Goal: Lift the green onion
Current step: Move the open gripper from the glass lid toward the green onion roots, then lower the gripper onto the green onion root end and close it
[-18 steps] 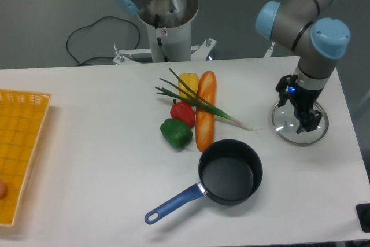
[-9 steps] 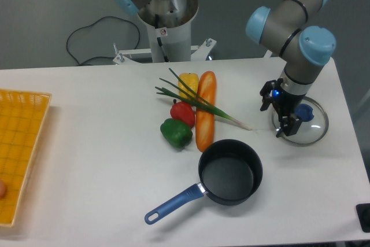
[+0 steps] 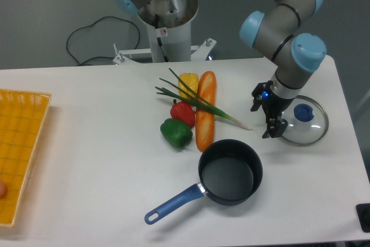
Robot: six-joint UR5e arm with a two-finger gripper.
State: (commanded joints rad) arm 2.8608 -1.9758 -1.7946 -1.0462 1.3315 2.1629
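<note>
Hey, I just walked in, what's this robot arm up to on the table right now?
The arm is going after the green onion, which lies across the baguette beside the yellow pepper, the red pepper and the green pepper. Its claw holds nothing and hangs at the left edge of the glass lid, right of the onion's whitish root end. Over the last second it has moved leftward off the lid toward the onion. The black saucepan sits in front, untouched.
</note>
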